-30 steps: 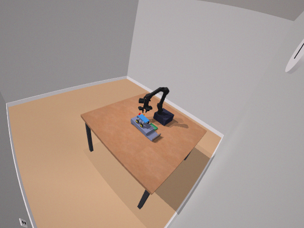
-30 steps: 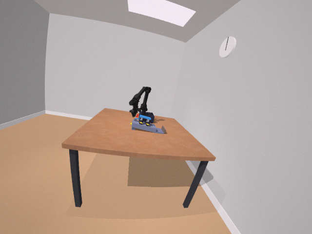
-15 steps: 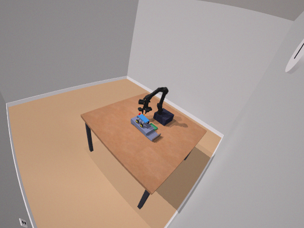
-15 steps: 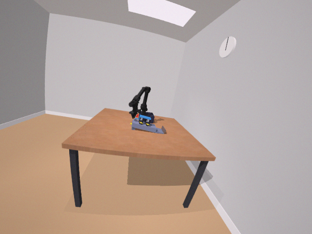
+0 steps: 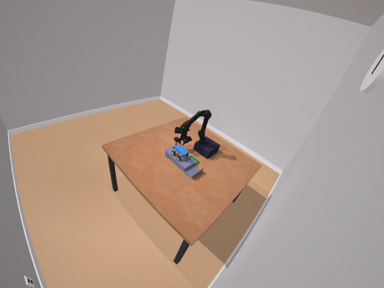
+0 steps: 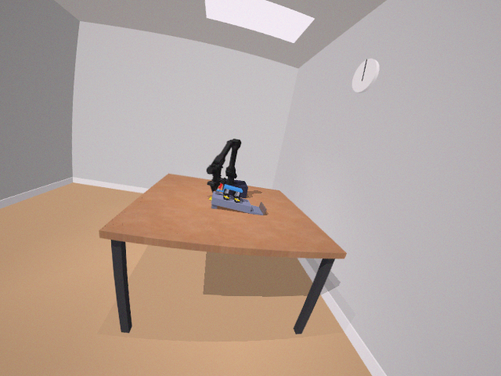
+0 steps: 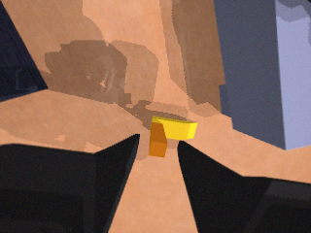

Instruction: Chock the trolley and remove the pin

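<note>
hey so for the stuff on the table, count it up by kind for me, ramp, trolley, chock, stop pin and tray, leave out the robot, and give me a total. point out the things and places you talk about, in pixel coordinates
Ramp (image 5: 179,159) (image 6: 231,203): 1
Trolley (image 5: 180,149) (image 6: 232,188): 1
Chock (image 6: 210,198) (image 7: 180,129): 1
Stop pin, its red head showing (image 5: 176,144) (image 6: 220,186): 1
Tray (image 5: 194,159): 1
Total: 5
</note>
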